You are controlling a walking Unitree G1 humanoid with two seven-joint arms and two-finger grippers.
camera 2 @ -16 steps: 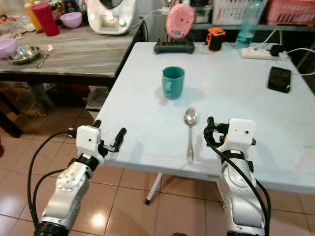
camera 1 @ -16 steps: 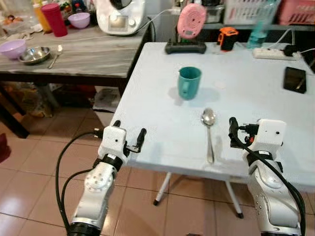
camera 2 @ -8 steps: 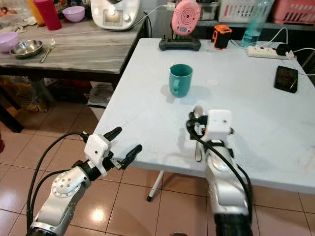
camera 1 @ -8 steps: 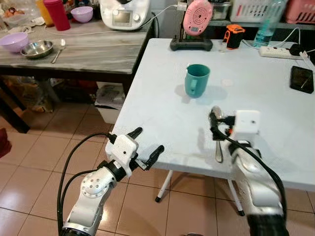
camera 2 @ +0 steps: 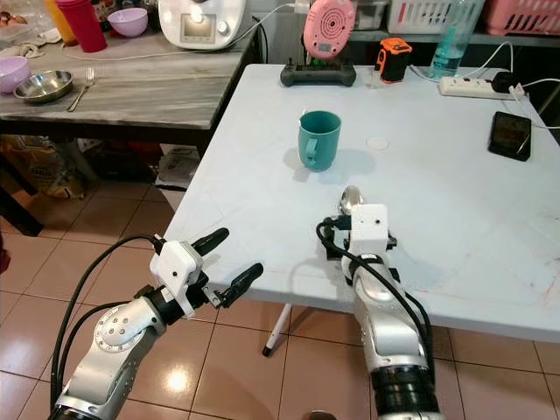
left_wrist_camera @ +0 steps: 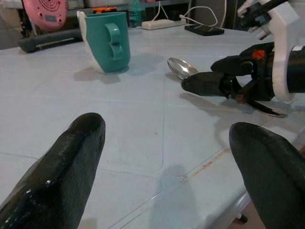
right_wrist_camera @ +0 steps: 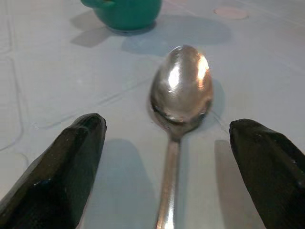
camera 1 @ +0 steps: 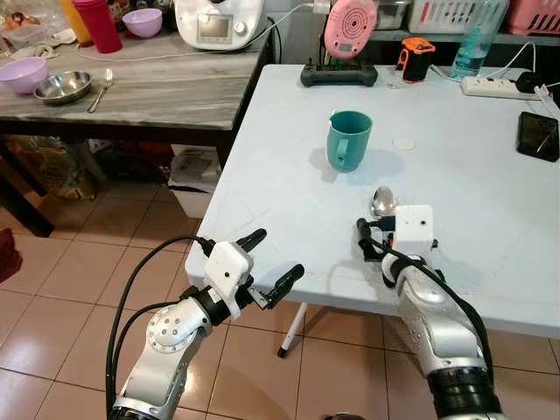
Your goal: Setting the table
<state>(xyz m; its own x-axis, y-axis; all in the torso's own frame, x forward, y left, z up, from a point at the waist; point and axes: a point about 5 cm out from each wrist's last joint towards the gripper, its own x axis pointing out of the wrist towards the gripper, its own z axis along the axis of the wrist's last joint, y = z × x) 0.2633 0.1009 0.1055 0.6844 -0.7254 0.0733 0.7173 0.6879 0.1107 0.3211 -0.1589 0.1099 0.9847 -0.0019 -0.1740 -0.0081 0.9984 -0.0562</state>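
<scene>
Spoon (right_wrist_camera: 180, 100) gleams mid-frame on my right wrist camera, right gripper (right_wrist_camera: 167, 162) fingers wide astride its handle; left gripper (camera 1: 271, 259) spread wide too.

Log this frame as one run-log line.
right gripper: open, straddling spoon on white table | left gripper: open, over table's near left corner | teal mug: upright

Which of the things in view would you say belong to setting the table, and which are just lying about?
Belong to the job:
- spoon on the white table, between the open right pincer fingers
- teal mug beyond it
- left pincer, open, over the table's near left corner

Just lying about:
- pink fan
- black phone
- power strip
- steel bowl on the side table
</scene>
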